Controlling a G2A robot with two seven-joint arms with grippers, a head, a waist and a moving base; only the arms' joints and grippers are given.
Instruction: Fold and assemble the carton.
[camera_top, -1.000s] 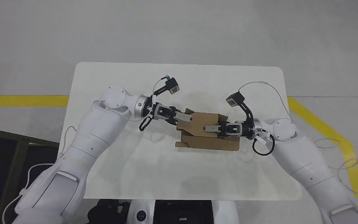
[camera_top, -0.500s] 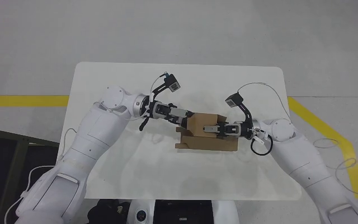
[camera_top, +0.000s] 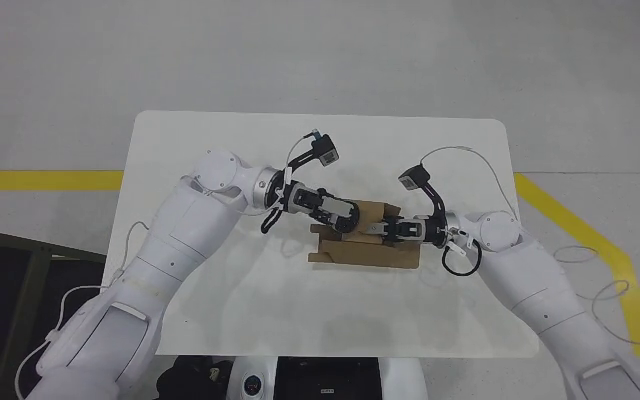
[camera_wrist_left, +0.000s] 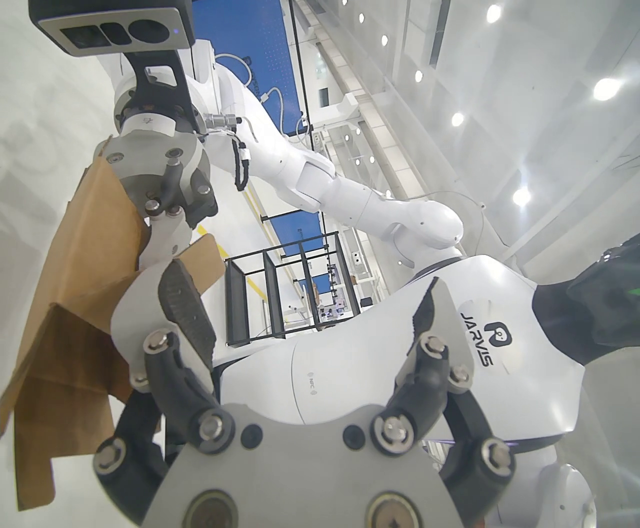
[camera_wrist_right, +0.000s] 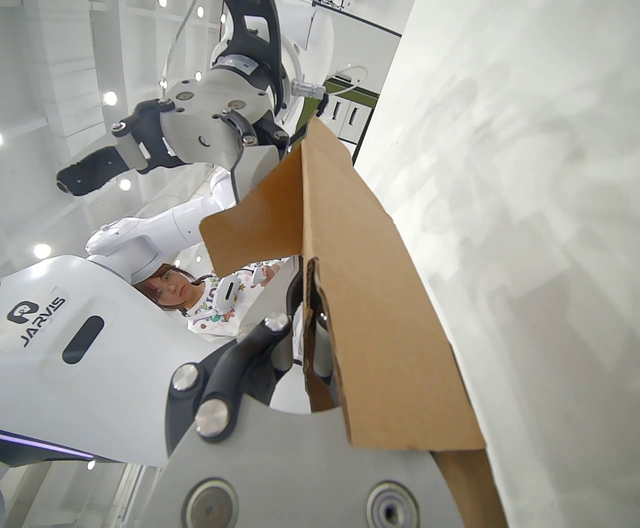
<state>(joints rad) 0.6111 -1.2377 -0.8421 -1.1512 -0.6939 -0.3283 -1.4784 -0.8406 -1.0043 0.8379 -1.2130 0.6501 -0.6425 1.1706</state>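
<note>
Light and crease-prone, the brown cardboard carton (camera_top: 365, 250) mid-frame is edge-pinched by the right gripper (camera_top: 378, 229), while the left gripper (camera_wrist_left: 305, 287) is held with fingers spread.

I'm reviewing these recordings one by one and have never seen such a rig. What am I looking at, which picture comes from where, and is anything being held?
This is a white robot with two arms, working at a white rectangular table. One picture looks down from a camera above the arms. The other two come from a camera on each wrist, looking along that arm's tool. A partly folded brown cardboard carton is at mid-table, between the arms. The right tool appears clamped on one carton wall. The left tool is open beside a carton flap, gripping nothing.
</note>
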